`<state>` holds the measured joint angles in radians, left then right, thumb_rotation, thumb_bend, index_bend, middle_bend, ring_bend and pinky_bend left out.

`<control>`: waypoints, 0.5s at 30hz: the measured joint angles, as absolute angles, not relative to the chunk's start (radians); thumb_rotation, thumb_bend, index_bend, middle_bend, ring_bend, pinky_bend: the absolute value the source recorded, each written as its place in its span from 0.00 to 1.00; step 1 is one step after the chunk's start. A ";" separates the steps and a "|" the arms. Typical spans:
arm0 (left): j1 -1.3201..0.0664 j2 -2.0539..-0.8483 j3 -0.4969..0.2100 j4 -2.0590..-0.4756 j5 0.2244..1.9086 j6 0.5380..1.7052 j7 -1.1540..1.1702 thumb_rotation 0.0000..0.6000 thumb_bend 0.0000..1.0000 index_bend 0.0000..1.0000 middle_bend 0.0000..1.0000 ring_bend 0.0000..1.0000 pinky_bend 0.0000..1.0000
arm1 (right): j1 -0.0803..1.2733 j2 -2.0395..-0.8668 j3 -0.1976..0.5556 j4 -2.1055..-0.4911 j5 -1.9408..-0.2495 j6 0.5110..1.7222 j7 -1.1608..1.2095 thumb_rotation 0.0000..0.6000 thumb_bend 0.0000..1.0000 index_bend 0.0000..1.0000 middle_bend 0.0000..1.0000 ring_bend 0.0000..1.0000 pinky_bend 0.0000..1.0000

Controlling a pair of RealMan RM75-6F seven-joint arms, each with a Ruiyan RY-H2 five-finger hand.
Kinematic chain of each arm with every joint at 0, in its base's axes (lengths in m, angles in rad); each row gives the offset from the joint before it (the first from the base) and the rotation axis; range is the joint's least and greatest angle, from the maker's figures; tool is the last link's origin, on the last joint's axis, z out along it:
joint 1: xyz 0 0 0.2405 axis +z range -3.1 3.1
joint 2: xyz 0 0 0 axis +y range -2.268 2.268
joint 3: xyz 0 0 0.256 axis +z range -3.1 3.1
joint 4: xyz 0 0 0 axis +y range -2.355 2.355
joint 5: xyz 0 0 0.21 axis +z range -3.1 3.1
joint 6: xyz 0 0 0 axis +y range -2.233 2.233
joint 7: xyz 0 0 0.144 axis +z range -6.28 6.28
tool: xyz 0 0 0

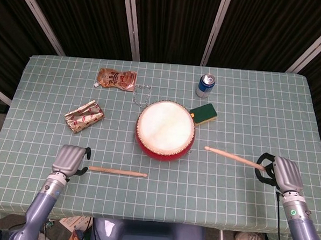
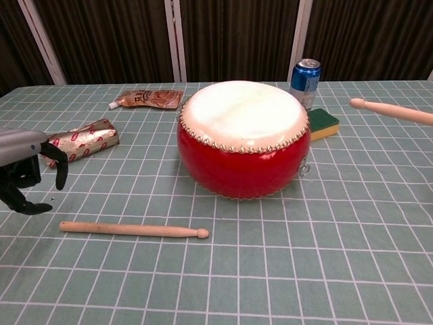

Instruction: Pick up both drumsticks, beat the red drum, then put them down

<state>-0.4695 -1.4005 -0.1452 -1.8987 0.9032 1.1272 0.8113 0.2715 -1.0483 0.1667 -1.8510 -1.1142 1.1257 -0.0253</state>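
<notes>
- The right hand (image 1: pixel 280 173) grips the butt of one drumstick (image 1: pixel 234 157), fingers wrapped round it; the stick is lifted off the table (image 1: pixel 247 114), tip pointing toward the red drum (image 1: pixel 165 130) but well short of it.
- The left hand (image 1: pixel 69 159) hovers just beside the butt end of the second drumstick (image 1: pixel 117 172), fingers apart and curved downward, holding nothing.
- That second drumstick lies flat on the cloth in front of the drum.
- The red drum stands upright at the table's middle.
</notes>
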 measured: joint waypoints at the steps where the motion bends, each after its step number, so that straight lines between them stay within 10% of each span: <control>1: -0.478 -1.413 -0.146 -1.898 0.884 1.129 0.823 1.00 0.24 0.47 1.00 1.00 1.00 | 0.272 -1.049 0.167 -1.851 -1.114 1.126 -0.025 1.00 0.53 0.96 1.00 1.00 1.00; 15: -0.565 -1.570 -0.120 -1.822 0.736 1.188 0.936 1.00 0.24 0.48 1.00 1.00 1.00 | 0.278 -1.049 0.161 -1.848 -1.112 1.128 -0.024 1.00 0.53 0.96 1.00 1.00 1.00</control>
<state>-0.5648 -1.5703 -0.1203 -1.8215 0.7359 1.1882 0.9359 0.2777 -1.0493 0.1614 -1.8477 -1.1125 1.1276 -0.0242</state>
